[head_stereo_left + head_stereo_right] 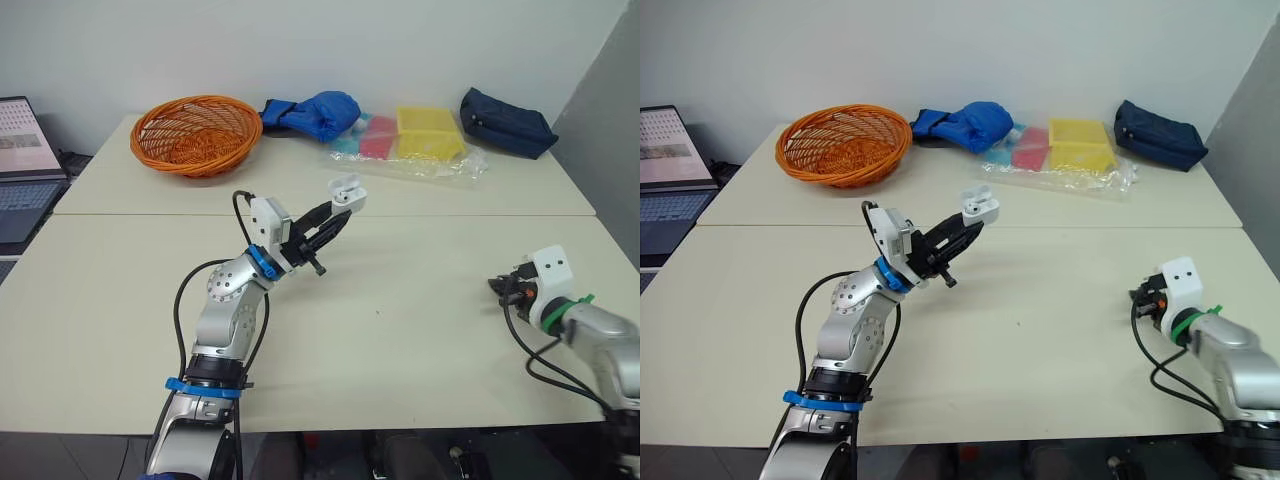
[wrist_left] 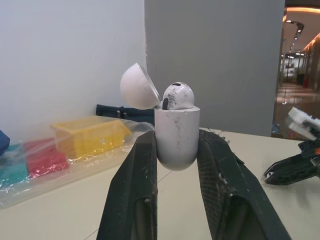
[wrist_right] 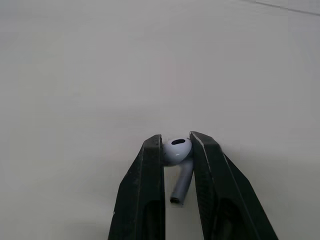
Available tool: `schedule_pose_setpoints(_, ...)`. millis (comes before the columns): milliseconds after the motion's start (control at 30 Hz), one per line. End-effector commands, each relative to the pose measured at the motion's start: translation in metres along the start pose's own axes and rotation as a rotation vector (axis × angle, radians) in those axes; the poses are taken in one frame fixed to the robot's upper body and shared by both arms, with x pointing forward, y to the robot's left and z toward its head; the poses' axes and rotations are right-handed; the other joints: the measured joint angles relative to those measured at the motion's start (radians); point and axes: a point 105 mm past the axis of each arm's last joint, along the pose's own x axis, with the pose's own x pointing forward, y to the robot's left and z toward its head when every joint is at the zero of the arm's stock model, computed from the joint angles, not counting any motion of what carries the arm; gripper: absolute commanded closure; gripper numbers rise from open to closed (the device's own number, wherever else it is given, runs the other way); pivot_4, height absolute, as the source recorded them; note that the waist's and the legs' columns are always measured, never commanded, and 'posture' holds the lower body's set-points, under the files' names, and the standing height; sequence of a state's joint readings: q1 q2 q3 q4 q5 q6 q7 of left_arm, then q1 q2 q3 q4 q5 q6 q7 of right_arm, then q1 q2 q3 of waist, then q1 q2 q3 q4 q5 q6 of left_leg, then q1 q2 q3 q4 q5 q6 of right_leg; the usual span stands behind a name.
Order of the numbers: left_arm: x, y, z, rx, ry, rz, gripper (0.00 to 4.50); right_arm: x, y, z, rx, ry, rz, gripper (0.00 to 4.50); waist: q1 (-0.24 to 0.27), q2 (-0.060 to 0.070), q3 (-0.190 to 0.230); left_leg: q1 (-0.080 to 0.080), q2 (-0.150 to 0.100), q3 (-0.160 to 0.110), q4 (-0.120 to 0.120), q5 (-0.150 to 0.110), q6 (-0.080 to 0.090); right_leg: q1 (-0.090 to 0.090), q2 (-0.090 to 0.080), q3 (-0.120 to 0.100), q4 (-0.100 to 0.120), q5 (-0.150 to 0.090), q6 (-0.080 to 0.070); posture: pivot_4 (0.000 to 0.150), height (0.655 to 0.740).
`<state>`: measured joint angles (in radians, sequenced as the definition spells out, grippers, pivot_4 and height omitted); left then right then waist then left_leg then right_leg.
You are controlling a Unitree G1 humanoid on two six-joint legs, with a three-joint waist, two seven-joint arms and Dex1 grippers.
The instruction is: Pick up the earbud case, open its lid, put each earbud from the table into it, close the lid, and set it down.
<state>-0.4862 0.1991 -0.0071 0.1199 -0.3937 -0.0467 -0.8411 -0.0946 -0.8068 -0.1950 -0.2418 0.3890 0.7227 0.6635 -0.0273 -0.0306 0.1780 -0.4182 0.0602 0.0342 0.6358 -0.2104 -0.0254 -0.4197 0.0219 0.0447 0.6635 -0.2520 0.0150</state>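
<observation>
One earbud [image 2: 177,96] seated in open earbud case [image 2: 176,137], clamped in my left gripper [image 1: 336,218] above table [image 1: 420,320]; right gripper [image 3: 176,143] pinches second earbud [image 3: 178,151].

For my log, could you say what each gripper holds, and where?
Left gripper clamps the open earbud case by its body; right gripper pinches an earbud by its head.

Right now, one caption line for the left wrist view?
Left gripper clamps the white rounded earbud case, lid flipped open, one white earbud seated inside.
</observation>
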Motion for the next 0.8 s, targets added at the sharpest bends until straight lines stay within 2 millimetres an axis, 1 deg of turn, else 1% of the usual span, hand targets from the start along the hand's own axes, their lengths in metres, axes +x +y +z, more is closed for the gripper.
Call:
schedule_pose_setpoints(33,0.005,-0.006,0.013,0.027,-0.042,-0.032,3.74,-0.031,0.02,0.011,-0.176,0.071,0.244,4.09,0.0,-0.001,0.0,0.0,0.0,0.0,0.0,0.0,0.0,0.001,0.0,0.0,0.0,0.0,0.0,0.15,0.74)
schedule_pose_setpoints(67,0.006,-0.006,0.013,0.026,-0.043,-0.031,3.74,-0.037,0.019,0.005,-0.228,0.115,0.275,4.09,0.0,-0.003,-0.001,0.001,0.0,-0.001,0.0,0.0,0.0,0.001,0.0,-0.001,-0.001,0.0,0.0,0.15,0.74)
schedule_pose_setpoints(100,0.006,-0.006,0.012,0.024,-0.045,-0.029,3.74,-0.05,0.012,-0.012,-0.324,0.223,0.319,4.09,0.0,-0.003,-0.001,0.001,0.001,-0.002,0.0,0.0,0.0,0.002,0.001,-0.002,-0.001,0.0,0.0,0.15,0.74)
schedule_pose_setpoints(133,0.006,-0.006,0.012,0.023,-0.046,-0.027,3.74,-0.061,0.007,-0.025,-0.395,0.311,0.365,4.09,0.002,-0.002,-0.001,0.001,0.001,-0.002,0.001,0.0,0.0,0.002,0.001,-0.002,-0.001,0.0,0.0,0.15,0.74)
schedule_pose_setpoints(167,0.006,-0.007,0.012,0.02,-0.048,-0.024,3.74,-0.072,-0.003,-0.039,-0.464,0.41,0.391,4.09,0.003,-0.002,-0.001,0.002,0.0,-0.002,0.001,0.0,0.0,0.003,0.0,-0.002,-0.001,0.0,0.0,0.15,0.74)
schedule_pose_setpoints(267,0.004,-0.01,0.01,0.012,-0.05,-0.017,3.74,-0.092,-0.027,-0.061,-0.572,0.576,0.43,4.09,-0.002,-0.002,-0.001,0.002,-0.001,-0.001,0.004,0.0,0.0,0.004,-0.001,-0.002,-0.001,0.0,0.0,0.15,0.74)
schedule_pose_setpoints(400,0.002,-0.015,0.009,0.006,-0.048,-0.012,3.74,-0.113,-0.048,-0.082,-0.615,0.744,0.453,4.09,-0.008,-0.002,-0.001,0.003,-0.001,0.001,0.007,0.0,0.0,0.005,-0.002,0.0,0.001,0.001,0.001,0.15,0.74)
schedule_pose_setpoints(467,0.0,-0.016,0.008,0.003,-0.046,-0.009,3.74,-0.115,-0.053,-0.084,-0.593,0.756,0.433,4.09,-0.006,-0.002,-0.001,0.004,-0.001,0.0,0.008,0.0,0.0,0.005,-0.002,-0.001,0.002,0.001,0.001,0.15,0.74)
schedule_pose_setpoints(567,0.0,-0.017,0.009,-0.001,-0.044,-0.005,3.74,-0.113,-0.058,-0.084,-0.61,0.752,0.416,4.09,-0.007,-0.002,-0.001,0.004,-0.001,0.0,0.008,0.0,0.0,0.006,-0.001,0.0,0.002,0.001,0.0,0.15,0.74)
schedule_pose_setpoints(667,0.0,-0.018,0.009,-0.009,-0.041,-0.002,3.74,-0.108,-0.066,-0.083,-0.63,0.734,0.376,4.09,-0.006,-0.002,-0.001,0.005,-0.001,0.0,0.009,0.0,0.0,0.007,-0.002,0.0,0.001,0.002,0.001,0.15,0.74)
schedule_pose_setpoints(800,-0.001,-0.021,0.007,-0.02,-0.031,-0.008,3.74,-0.098,-0.066,-0.076,-0.653,0.69,0.379,4.09,-0.004,-0.001,-0.001,0.005,-0.001,0.0,0.009,0.0,0.0,0.007,-0.002,0.0,0.001,0.002,0.002,0.15,0.74)
